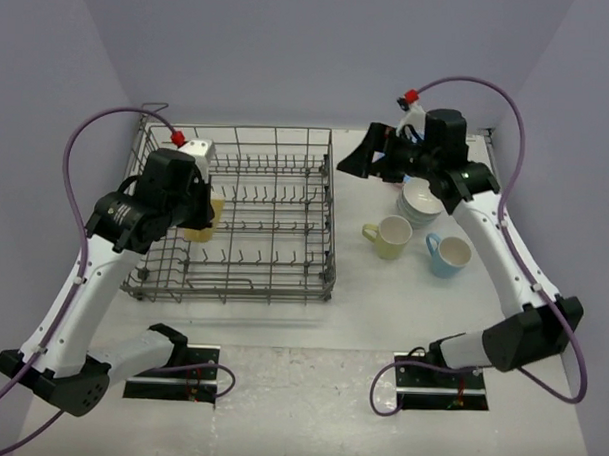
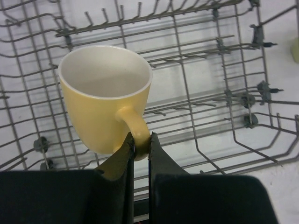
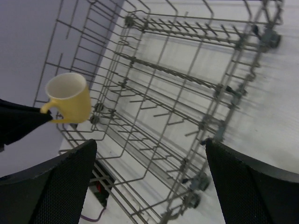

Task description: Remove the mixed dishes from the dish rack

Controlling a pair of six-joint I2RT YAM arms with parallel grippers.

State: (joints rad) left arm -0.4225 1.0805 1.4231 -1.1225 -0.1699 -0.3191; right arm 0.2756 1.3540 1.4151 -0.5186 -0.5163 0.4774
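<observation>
The grey wire dish rack point(image 1: 275, 222) stands left of centre; no dishes show in it except the yellow mug point(image 2: 106, 93). My left gripper point(image 2: 141, 140) is shut on that mug's handle and holds it upright above the rack's left part; the mug also shows in the top view point(image 1: 204, 220) and in the right wrist view point(image 3: 70, 98). My right gripper point(image 1: 359, 158) is open and empty, above the rack's far right corner. Right of the rack on the table stand stacked white bowls point(image 1: 421, 202), a pale yellow-green mug point(image 1: 389, 236) and a light blue mug point(image 1: 448, 254). Part of a blue plate is in view behind the bowls.
Purple walls close in the table at the back and sides. The rack's upright tines point(image 2: 187, 56) stand below the held mug. The two arm bases point(image 1: 174, 379) sit at the near edge.
</observation>
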